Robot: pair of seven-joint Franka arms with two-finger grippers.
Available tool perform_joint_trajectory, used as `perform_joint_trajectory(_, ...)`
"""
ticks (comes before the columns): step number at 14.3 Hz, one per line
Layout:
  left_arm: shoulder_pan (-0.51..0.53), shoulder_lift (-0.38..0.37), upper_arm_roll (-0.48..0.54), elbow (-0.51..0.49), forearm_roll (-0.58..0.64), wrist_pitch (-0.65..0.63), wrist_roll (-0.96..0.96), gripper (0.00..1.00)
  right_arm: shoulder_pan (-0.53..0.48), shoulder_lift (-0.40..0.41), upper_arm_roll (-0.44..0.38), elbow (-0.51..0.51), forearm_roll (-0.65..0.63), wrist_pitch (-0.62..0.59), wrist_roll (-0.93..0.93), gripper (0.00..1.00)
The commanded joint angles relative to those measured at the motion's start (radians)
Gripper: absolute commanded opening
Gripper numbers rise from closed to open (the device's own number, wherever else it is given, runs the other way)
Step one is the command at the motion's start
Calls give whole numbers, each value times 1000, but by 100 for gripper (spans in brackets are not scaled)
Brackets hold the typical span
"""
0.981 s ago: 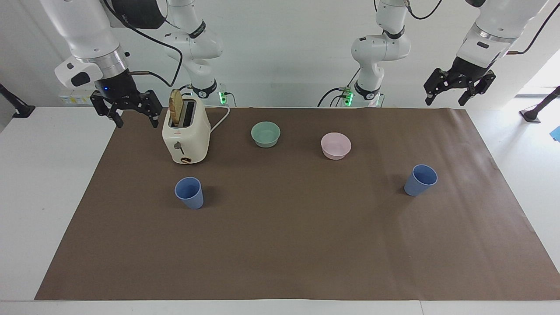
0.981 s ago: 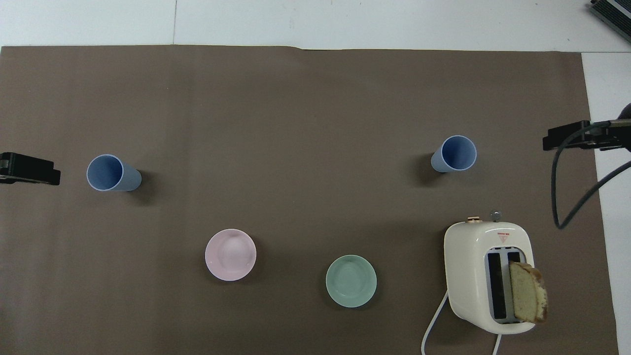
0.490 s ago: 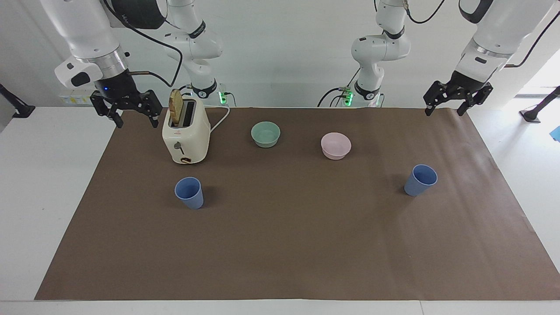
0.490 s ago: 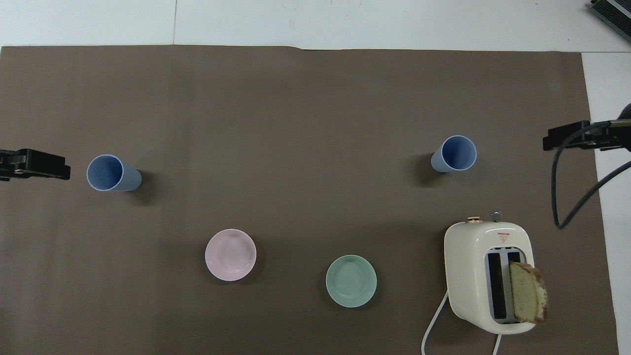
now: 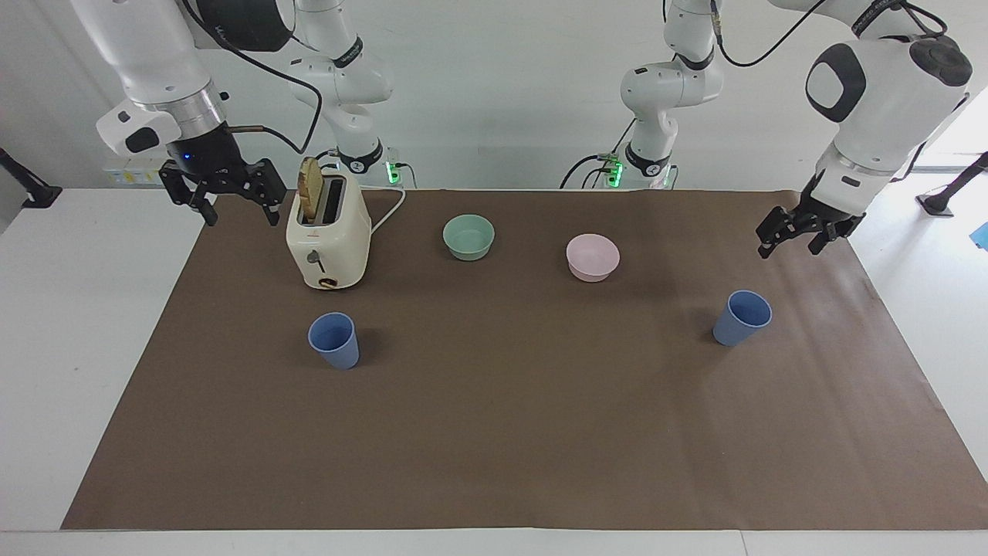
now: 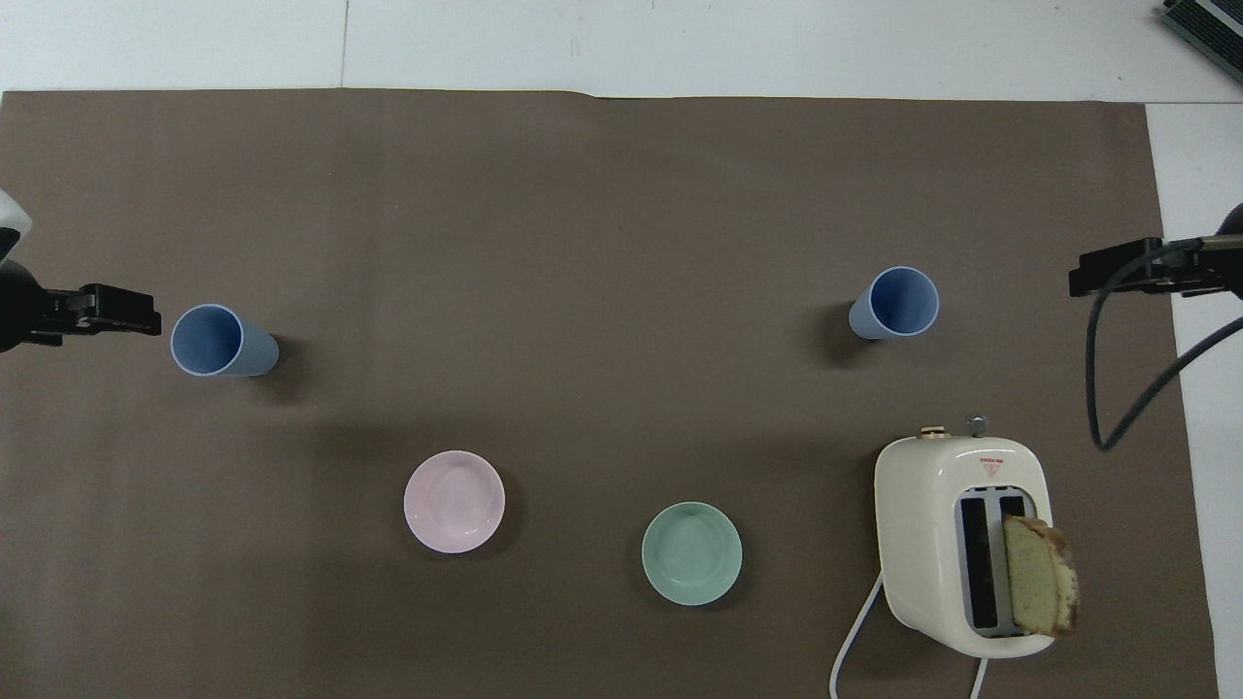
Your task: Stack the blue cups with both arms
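Note:
Two blue cups stand upright on the brown mat. One cup (image 5: pixel 742 317) is toward the left arm's end and also shows in the overhead view (image 6: pixel 218 341). The other cup (image 5: pixel 334 340) is toward the right arm's end, farther from the robots than the toaster, and shows in the overhead view (image 6: pixel 895 303). My left gripper (image 5: pixel 787 251) is open and empty, in the air over the mat beside the first cup, apart from it; it also shows in the overhead view (image 6: pixel 126 316). My right gripper (image 5: pixel 241 218) (image 6: pixel 1107 272) is open and empty, waiting over the mat's edge beside the toaster.
A cream toaster (image 5: pixel 328 239) with a bread slice in one slot stands near the right arm. A mint-green bowl (image 5: pixel 468 236) and a pink bowl (image 5: pixel 593 257) sit nearer to the robots than the cups. The brown mat (image 5: pixel 494 448) covers the table.
My left gripper has come down and moved in over the mat toward the cup at its end. The right arm and both cups have not moved.

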Motion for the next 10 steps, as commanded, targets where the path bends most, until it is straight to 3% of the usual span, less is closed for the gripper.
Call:
perform_joint_trajectory(1,43,51,-7,-34,-8,66,11,100,-9,-9,6,-12,5,6,13,100)
perform_joint_trajectory(5,71,141,-7,-87,-8,227,15,100,-9,-9,6,-12,5,6,13,100)
perform_joint_trajectory(10,73,149,-7,-196,-8,356,-5,100,-9,-9,6,-12,5,6,13,100)
